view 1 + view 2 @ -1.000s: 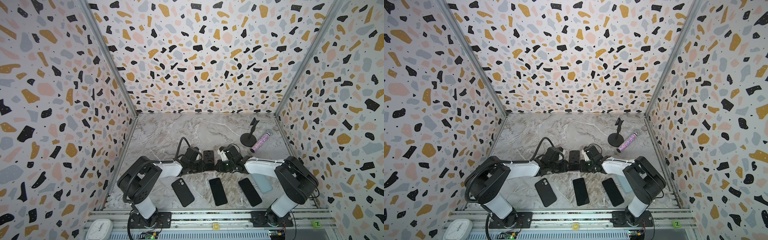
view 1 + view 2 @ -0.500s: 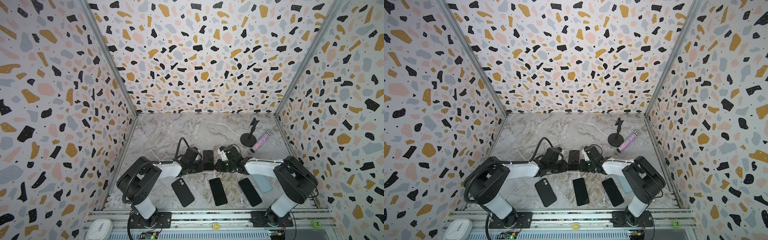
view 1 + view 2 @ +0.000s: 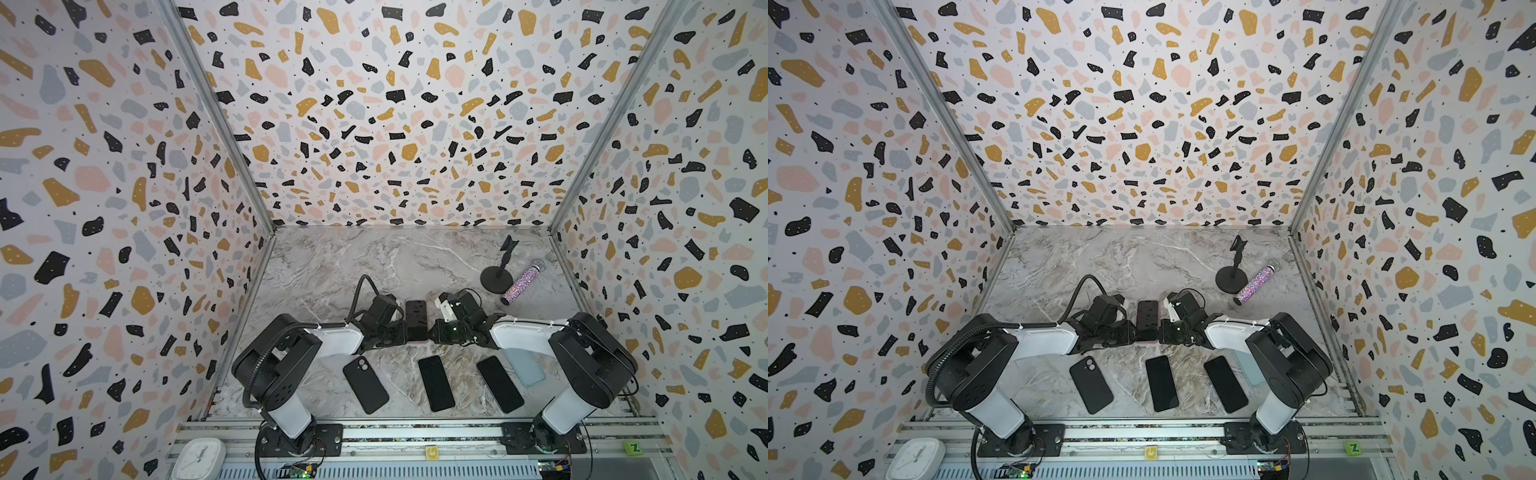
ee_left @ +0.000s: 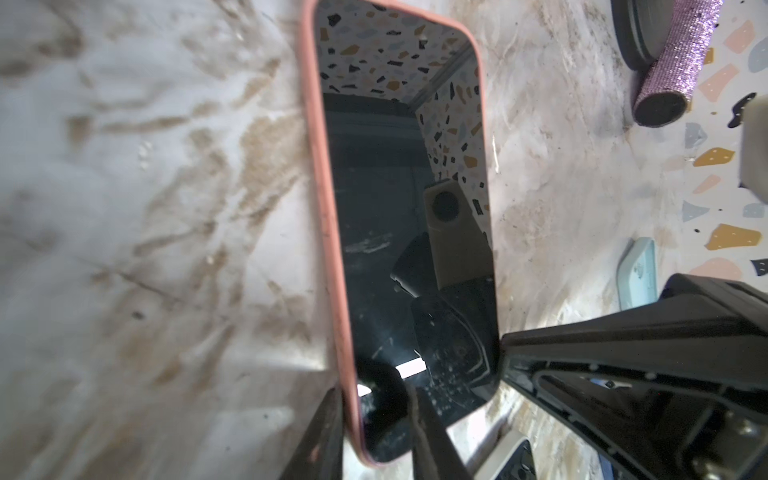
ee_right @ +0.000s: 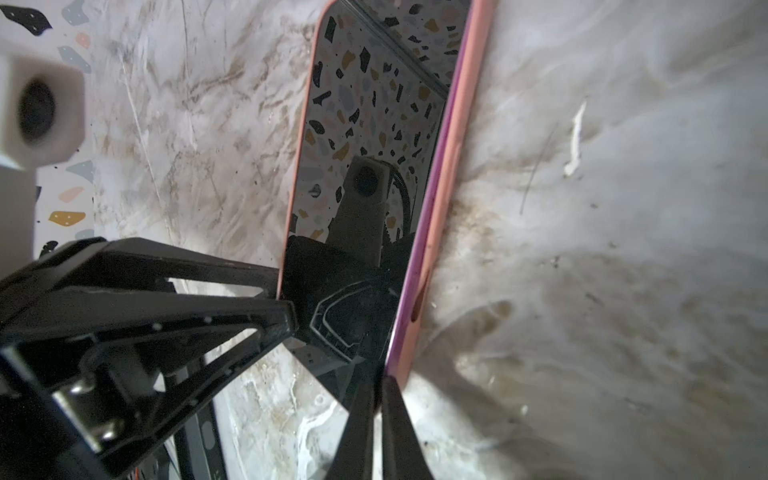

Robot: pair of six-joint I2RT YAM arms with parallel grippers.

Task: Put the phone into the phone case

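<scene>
The phone (image 3: 416, 316) lay screen up in the pink case (image 4: 326, 232) at the middle of the table (image 3: 332, 266), between the two grippers. The left gripper (image 4: 374, 409) had its jaws a little apart, its fingers (image 4: 322, 436) astride the case's rim at one near corner. Whether they pinched the rim could not be told. The right gripper (image 5: 376, 399) was closed, empty, with its tips together against the other near corner. The left wrist view showed pink rim along both long sides, and so did the right wrist view. A black stand (image 3: 496, 276) and a glittery tube (image 3: 521, 282) sat close together, far right.
</scene>
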